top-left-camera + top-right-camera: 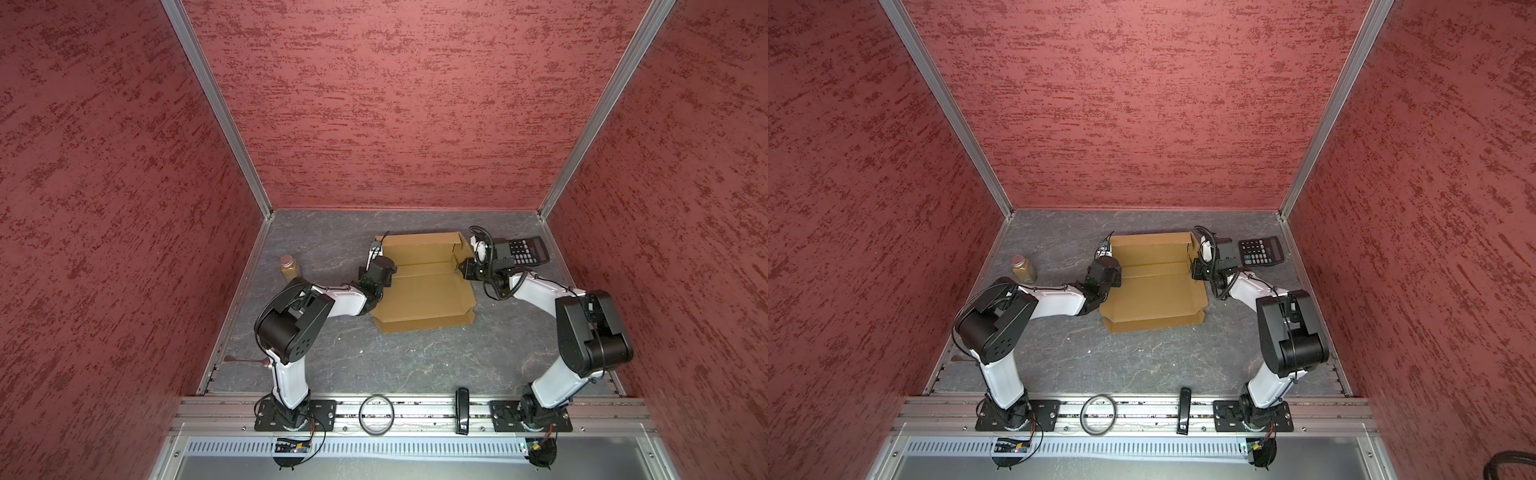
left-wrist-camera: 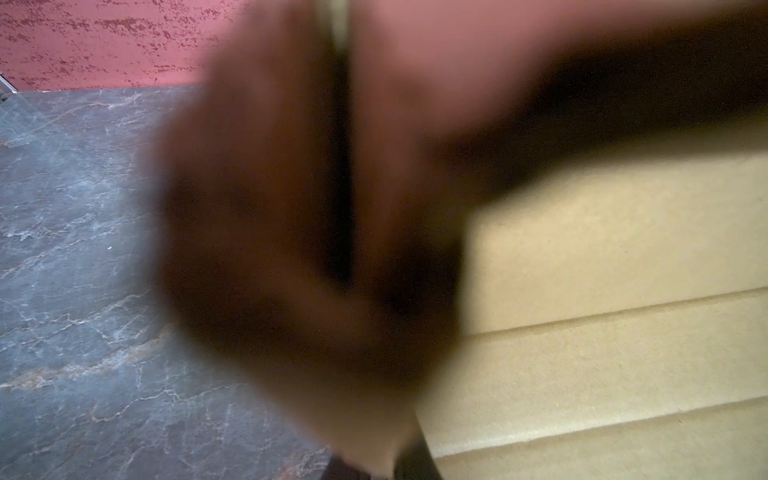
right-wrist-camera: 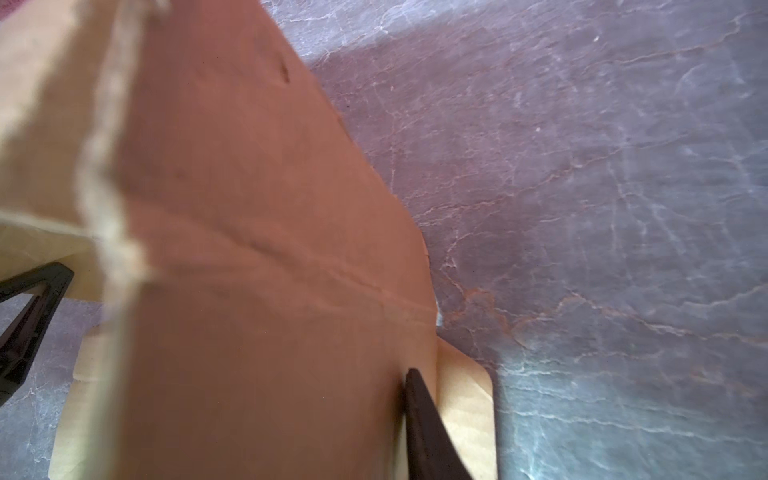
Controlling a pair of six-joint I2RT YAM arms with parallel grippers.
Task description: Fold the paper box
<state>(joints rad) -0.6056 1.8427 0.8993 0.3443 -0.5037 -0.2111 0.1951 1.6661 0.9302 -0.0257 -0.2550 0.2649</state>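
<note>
The paper box point(image 1: 424, 291) point(image 1: 1154, 291) sits on the gray counter point(image 1: 415, 365), near the far wall and about in the middle. It is plain brown cardboard. Its near part lies flat and its far part has sides that stand up.

The left gripper point(image 1: 375, 250) point(image 1: 1104, 249) is at the far left corner of the box, right by its left side. Its jaws are closed tight. The left wrist view is too blurry to show if any cardboard is caught between them.

The right gripper point(image 1: 462, 266) point(image 1: 1195, 266) is at the right side of the box. In the right wrist view a brown side flap point(image 3: 270, 249) stands between its two black fingers point(image 3: 424, 419). The fingers are a little apart. One lies against the flap and the other has a small gap beside it, so the flap is not squeezed.

A black calculator point(image 1: 525, 251) point(image 1: 1260, 251) lies on the counter just past the right gripper. A little jar point(image 1: 289, 268) of brown stuff stands well off to the left. A dark ring point(image 1: 376, 433) and a thin black thing point(image 1: 462, 411) lie on the metal rail point(image 1: 424, 413) at the near edge.
</note>
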